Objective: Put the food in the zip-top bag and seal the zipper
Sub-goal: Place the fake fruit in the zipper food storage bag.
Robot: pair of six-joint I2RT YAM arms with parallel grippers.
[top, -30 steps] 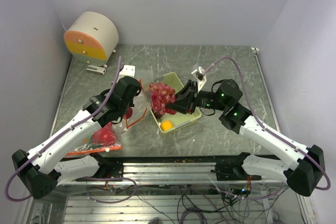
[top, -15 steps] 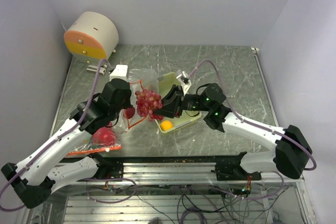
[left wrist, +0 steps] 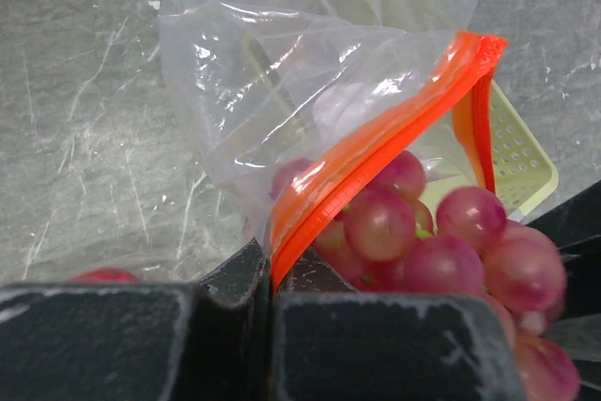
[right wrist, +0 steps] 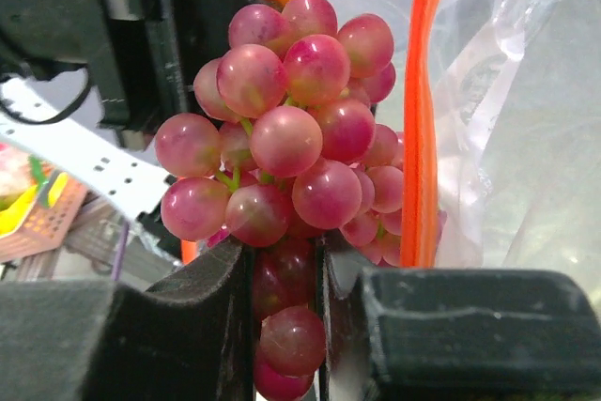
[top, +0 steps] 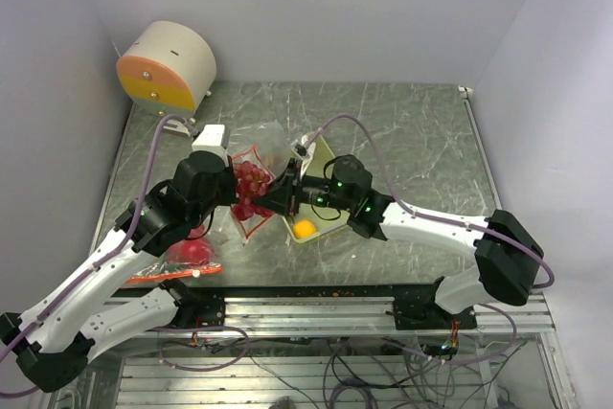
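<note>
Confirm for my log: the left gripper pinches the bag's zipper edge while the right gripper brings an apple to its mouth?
No: the right gripper carries a grape bunch, not an apple, per the right wrist view. The left gripper does pinch the zip-top bag.

a: where is the top view looking from?
b: from high behind the near edge, looking down at the table (top: pixel 412 131). both wrist views are sitting close, sharing the grapes (right wrist: pixel 282 129) and bag (left wrist: pixel 282 72).
</note>
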